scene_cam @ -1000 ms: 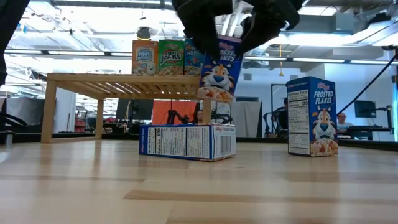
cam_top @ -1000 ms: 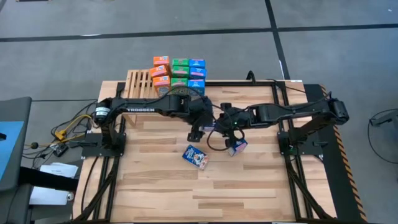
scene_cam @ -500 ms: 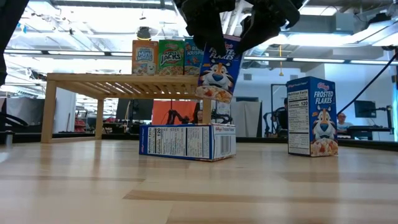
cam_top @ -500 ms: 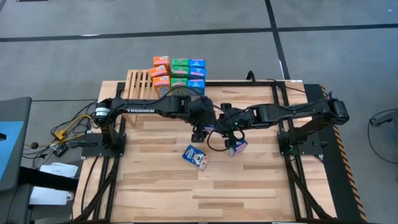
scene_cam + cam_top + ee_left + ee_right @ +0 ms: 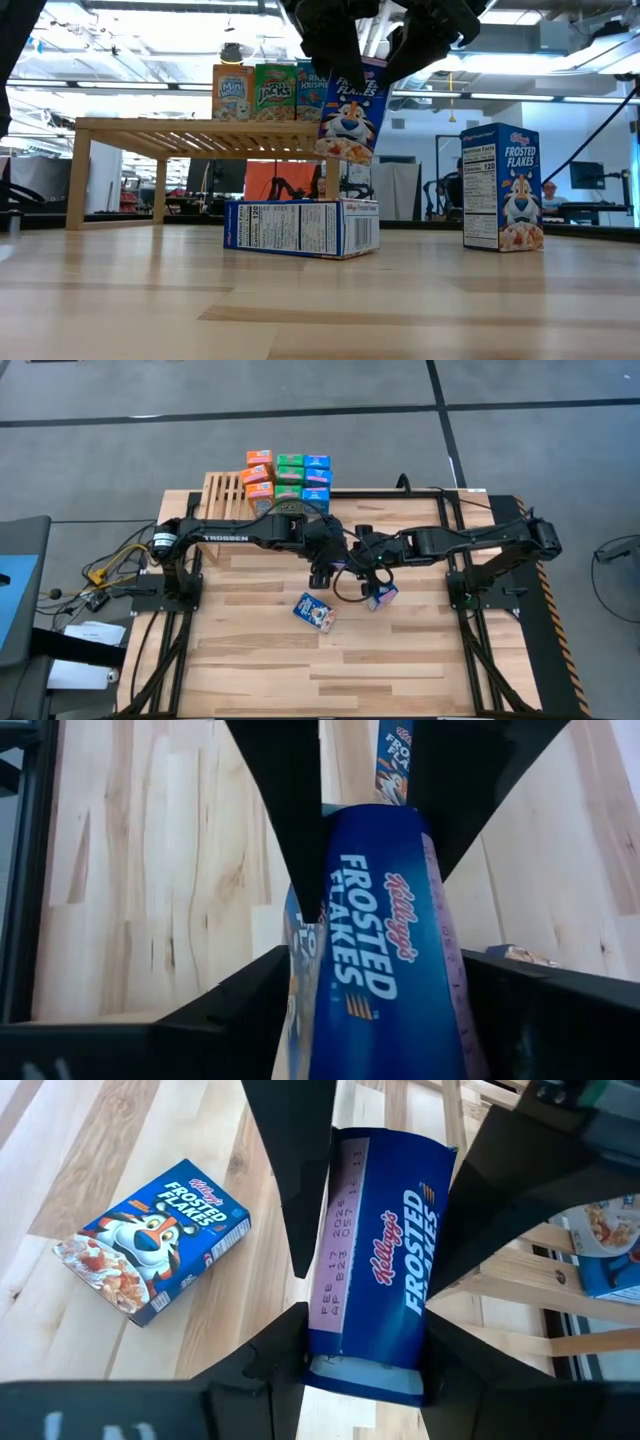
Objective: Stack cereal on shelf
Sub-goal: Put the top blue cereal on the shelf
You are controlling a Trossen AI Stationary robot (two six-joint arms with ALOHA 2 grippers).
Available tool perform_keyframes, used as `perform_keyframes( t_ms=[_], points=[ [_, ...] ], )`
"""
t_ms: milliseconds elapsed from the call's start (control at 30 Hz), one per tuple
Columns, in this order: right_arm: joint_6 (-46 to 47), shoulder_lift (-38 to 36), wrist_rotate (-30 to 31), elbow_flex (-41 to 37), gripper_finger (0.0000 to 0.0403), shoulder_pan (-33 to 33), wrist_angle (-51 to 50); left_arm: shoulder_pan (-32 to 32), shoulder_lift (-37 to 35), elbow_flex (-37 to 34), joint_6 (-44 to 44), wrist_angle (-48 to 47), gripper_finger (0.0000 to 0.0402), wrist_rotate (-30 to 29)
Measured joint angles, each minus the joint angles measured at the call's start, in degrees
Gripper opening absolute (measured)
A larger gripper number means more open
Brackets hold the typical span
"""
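Observation:
A blue Frosted Flakes cereal box (image 5: 350, 112) hangs tilted in the air over the table's middle, between both grippers. My right gripper (image 5: 360, 558) is shut on it, and my left gripper (image 5: 322, 568) has its fingers against it from the other side. A second blue box (image 5: 315, 612) lies flat on the table. A third (image 5: 381, 596) stands upright on its bottom end. The light-wood shelf (image 5: 224, 490) stands at the far left, with several orange, green and blue boxes (image 5: 290, 477) stacked on its right part. My left gripper pinches the box's upper end (image 5: 372, 832) between its two fingers, one finger (image 5: 296, 840) on each broad side. It slants down from the table's left. The box is clear of the table. My right gripper pinches the same box near its upper end (image 5: 385, 1200) between its two fingers (image 5: 298, 1200). It slants down from the table's right. The box hangs tilted below the fingers, lifted clear.
The lying box (image 5: 300, 228) rests right below the held one, and the standing box (image 5: 500, 187) is to its right. The shelf's left slats (image 5: 150, 135) are bare. Bare plank tabletop (image 5: 250, 660) spreads along the near side.
My left gripper's fingers have drawn together about the held box's upper end, with a slight turn of the wrist. The box has shifted only a little and stays in the air. My right gripper has kept still.

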Motion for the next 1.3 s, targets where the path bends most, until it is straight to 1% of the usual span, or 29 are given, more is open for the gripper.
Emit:
perform_keyframes(
  t_ms=[267, 633, 733, 833, 933, 1000, 1167, 1300],
  points=[
    [0.2, 0.0, 0.0, 0.0, 0.0183, 0.0, 0.0, 0.0, 0.0, 0.0, 0.5, 0.1, 0.018, 0.0],
    [1.6, -0.2, 0.0, 0.0, 0.0242, 0.0, -0.2, 0.0, 0.0, 0.0, 0.6, 0.2, 0.0153, -0.3],
    [1.6, -1.9, 0.0, 0.0, 0.0246, 0.0, -0.8, 0.0, 0.0, 0.1, -0.4, 0.7, 0.0151, -1.3],
    [1.6, -5.3, 0.0, 0.0, 0.0246, -0.6, -2.4, -0.1, 0.0, 1.6, -1.1, -1.7, 0.0151, -2.0],
    [1.6, -9.6, 0.1, 0.0, 0.0246, -2.0, -5.4, 0.0, 0.0, 5.0, -1.9, -4.7, 0.0151, -1.7],
    [2.2, -12.5, 0.2, 0.0, 0.0246, -2.8, -7.6, 0.0, 0.0, 8.5, -2.2, -8.4, 0.0151, -0.3],
    [5.1, -19.0, 0.3, 0.0, 0.0245, -4.8, -11.2, 0.0, 0.0, 19.6, -2.2, -22.5, 0.0151, 0.9],
    [6.9, -22.5, 0.4, 0.0, 0.0245, -6.1, -12.6, 0.3, 0.0, 29.1, -5.2, -30.1, 0.0151, 1.0]
  ],
)
